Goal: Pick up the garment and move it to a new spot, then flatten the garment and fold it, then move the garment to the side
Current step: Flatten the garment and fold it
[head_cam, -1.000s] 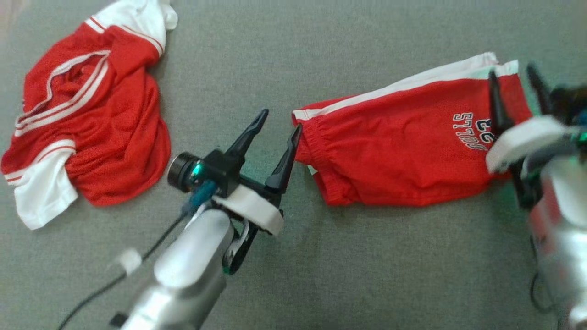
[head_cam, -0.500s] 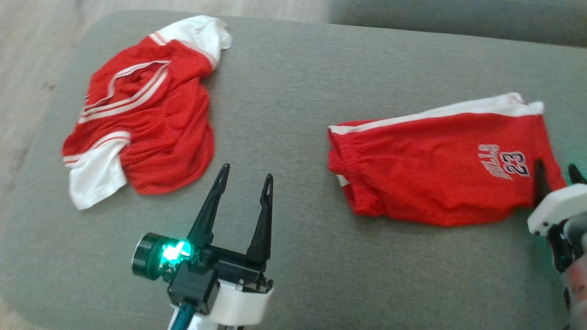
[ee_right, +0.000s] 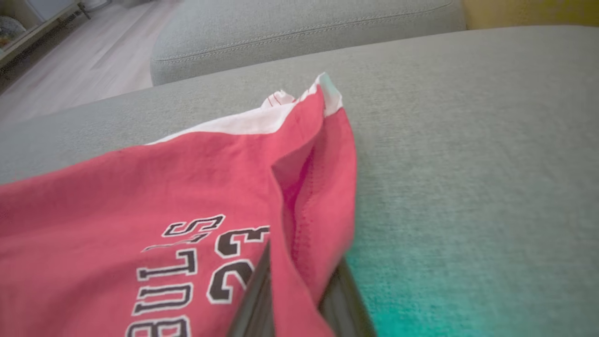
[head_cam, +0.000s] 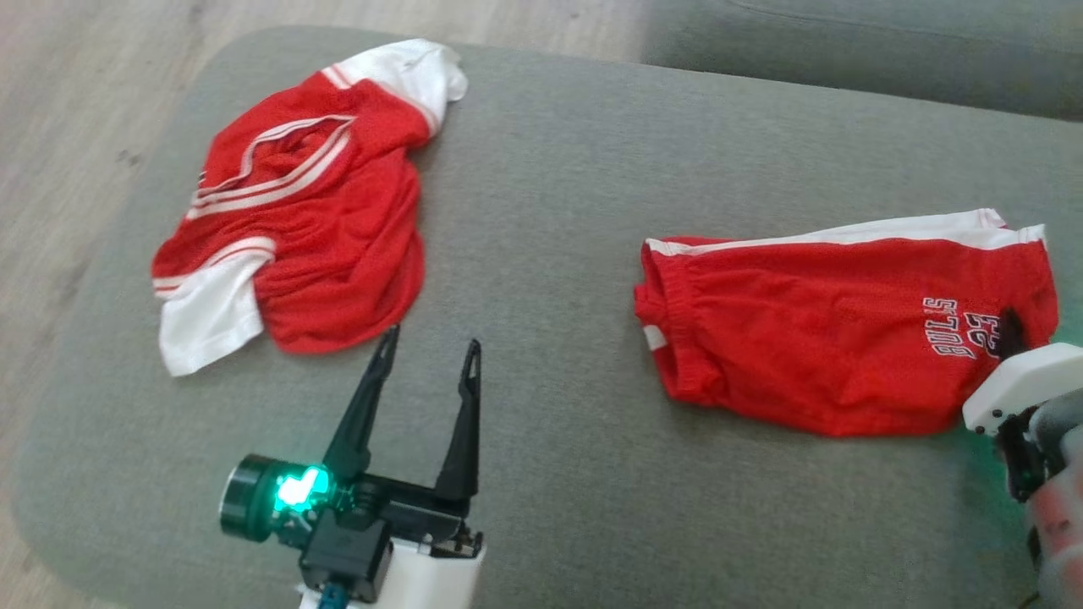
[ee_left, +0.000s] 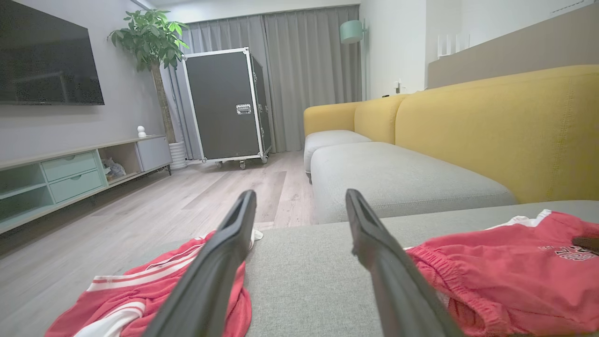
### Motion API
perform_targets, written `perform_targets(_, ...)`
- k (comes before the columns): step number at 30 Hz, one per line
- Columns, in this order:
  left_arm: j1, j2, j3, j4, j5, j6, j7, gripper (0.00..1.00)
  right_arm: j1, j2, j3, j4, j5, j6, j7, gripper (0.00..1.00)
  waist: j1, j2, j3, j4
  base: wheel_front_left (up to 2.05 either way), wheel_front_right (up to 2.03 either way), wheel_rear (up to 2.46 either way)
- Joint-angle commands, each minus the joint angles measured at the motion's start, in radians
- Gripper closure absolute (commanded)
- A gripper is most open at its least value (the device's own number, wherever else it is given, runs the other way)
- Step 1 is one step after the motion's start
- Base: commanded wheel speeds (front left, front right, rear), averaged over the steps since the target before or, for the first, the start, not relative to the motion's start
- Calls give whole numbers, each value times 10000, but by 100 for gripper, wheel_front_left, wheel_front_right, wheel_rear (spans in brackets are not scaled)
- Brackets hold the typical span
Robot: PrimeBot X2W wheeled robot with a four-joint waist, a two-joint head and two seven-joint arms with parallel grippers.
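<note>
Your right gripper (ee_right: 302,267) has a bite on the red shorts (head_cam: 829,338). In the right wrist view, its two dark fingers (ee_right: 257,299) are pressed together with a fold of the leg hem pinched between them. The pinch is just beside the "BULLS 23" print (ee_right: 201,262), and the fabric bunches into a ridge above the grip.

In the head view, that gripper sits at the far right edge, on the leg end of the shorts. The shorts lie folded flat across the right half of the frame on the grey cushion (head_cam: 550,211). Their waistband points toward the centre, and a white stripe (head_cam: 846,235) runs along their upper edge.

Your left gripper (head_cam: 431,338) hovers at the lower left of the head view. Its fingers are spread wide with nothing between them, pointing up the frame over bare cushion. It touches neither garment.

A crumpled red jersey (head_cam: 305,228) with white sleeves lies at the upper left, near the cushion's rounded corner and well apart from the shorts.
</note>
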Motion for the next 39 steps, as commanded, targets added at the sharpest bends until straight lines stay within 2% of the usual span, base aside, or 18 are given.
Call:
perform_targets(1,-98,-18,427,-396,82,23,-51,0,-244,-192,224,-160,-35,-9,-204,100,0,-1,2,-383,0,0,0)
perform_targets(9,18,-55,603,-443,129,-102,-51,0,-309,-713,420,20,-64,-9,-439,100,0,-1,-56,-1866,0,0,0)
perform_targets(15,-24,-121,670,-389,147,-217,-51,0,-569,-924,613,-284,-142,-9,-673,100,0,-1,-56,-2450,0,0,0)
perform_targets(19,-42,-165,653,-282,173,-311,-51,0,-857,-596,1113,-938,-167,-9,-834,100,0,-1,-101,-2585,0,0,0)
perform_targets(24,21,-200,698,-128,163,-388,-51,0,-855,-7,2157,-2245,-111,-9,-857,100,0,-1,-387,-2442,0,0,0)
perform_targets(32,242,-292,793,20,117,-410,-51,0,157,1068,4184,-4333,128,-9,44,100,0,-1,-731,-1976,0,0,0)
perform_targets(33,258,-307,793,39,105,-423,-51,0,342,1249,4435,-4456,179,-9,199,90,0,-1,-748,-1929,0,0,0)
perform_targets(34,266,-323,785,62,97,-444,-51,0,523,1398,4676,-4554,200,-9,317,61,0,-1,-768,-1878,0,0,0)
perform_targets(35,267,-339,764,90,94,-471,-51,0,707,1500,4867,-4624,205,-9,387,9,0,-1,-791,-1813,0,0,0)
perform_targets(36,266,-356,745,111,92,-493,-51,0,884,1566,4982,-4680,200,-9,412,0,0,-1,-813,-1756,0,0,0)
perform_targets(39,308,-405,773,102,71,-472,-51,0,1366,1665,5021,-5014,183,-9,94,0,0,-1,-944,-1657,0,0,0)
